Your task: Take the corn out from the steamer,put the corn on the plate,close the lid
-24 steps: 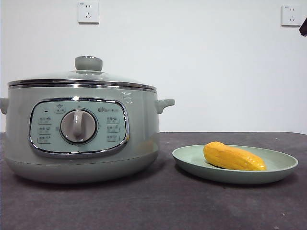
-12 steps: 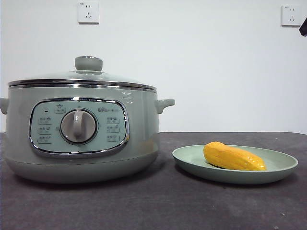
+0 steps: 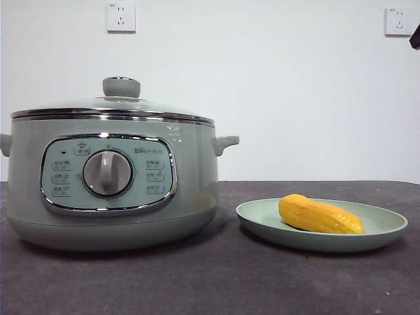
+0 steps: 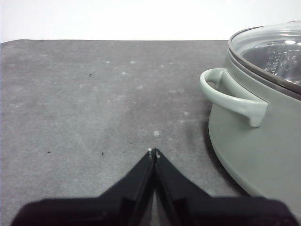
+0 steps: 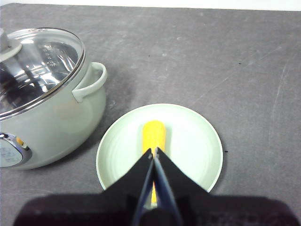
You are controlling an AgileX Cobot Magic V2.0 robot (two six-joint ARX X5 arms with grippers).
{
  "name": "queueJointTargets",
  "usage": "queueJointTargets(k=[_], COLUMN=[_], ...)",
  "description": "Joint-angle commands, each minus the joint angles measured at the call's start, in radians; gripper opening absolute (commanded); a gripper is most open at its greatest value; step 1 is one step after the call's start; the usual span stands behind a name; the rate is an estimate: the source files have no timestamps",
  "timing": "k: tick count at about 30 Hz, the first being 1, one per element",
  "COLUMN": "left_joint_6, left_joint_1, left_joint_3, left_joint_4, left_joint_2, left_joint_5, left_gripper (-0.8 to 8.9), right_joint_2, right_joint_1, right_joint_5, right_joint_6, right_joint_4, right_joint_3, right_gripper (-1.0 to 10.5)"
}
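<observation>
The sage-green steamer [image 3: 111, 184] stands at the left with its glass lid [image 3: 111, 104] on the rim. The yellow corn [image 3: 319, 215] lies on the pale green plate [image 3: 262, 220] at the right. In the right wrist view my right gripper [image 5: 154, 151] is shut and empty, high above the corn [image 5: 154, 134] and plate [image 5: 197, 141], with the steamer [image 5: 51, 122] and lid [image 5: 37, 66] beside them. My left gripper [image 4: 154, 152] is shut and empty over bare table, beside the steamer's side handle [image 4: 233, 96]. In the front view only a black arm tip [image 3: 415, 36] shows.
The dark grey table [image 3: 216, 282] runs across the view. A white wall with two sockets [image 3: 121, 16] stands behind. The steamer's front panel carries a dial knob [image 3: 107, 172].
</observation>
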Motion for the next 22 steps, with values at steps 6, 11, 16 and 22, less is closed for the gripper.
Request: queueJointTargets(k=[6, 11, 16, 22], left_joint_6=[-0.003, -0.003, -0.003, -0.003], left_joint_1=[0.004, 0.004, 0.004, 0.004], left_joint_3=[-0.013, -0.013, -0.013, -0.013], left_joint_4=[-0.001, -0.001, -0.001, -0.001], left_joint_2=[-0.003, -0.003, -0.003, -0.003], left_joint_5=[0.003, 0.003, 0.003, 0.003], left_gripper=[-0.03, -0.03, -0.03, -0.03], right_joint_2=[-0.084, -0.201, -0.330, -0.438], right_joint_1=[-0.116, -0.303, -0.400, -0.420], right_joint_5=[-0.034, -0.203, -0.215, -0.212], right_joint_6=[-0.182, -0.200, -0.199, -0.198], right_joint_4=[0.055, 0.219, 0.291, 0.301], right_joint_3=[-0.042, -0.165, -0.313, -0.462], right_gripper=[0.0, 0.0, 0.0, 0.0])
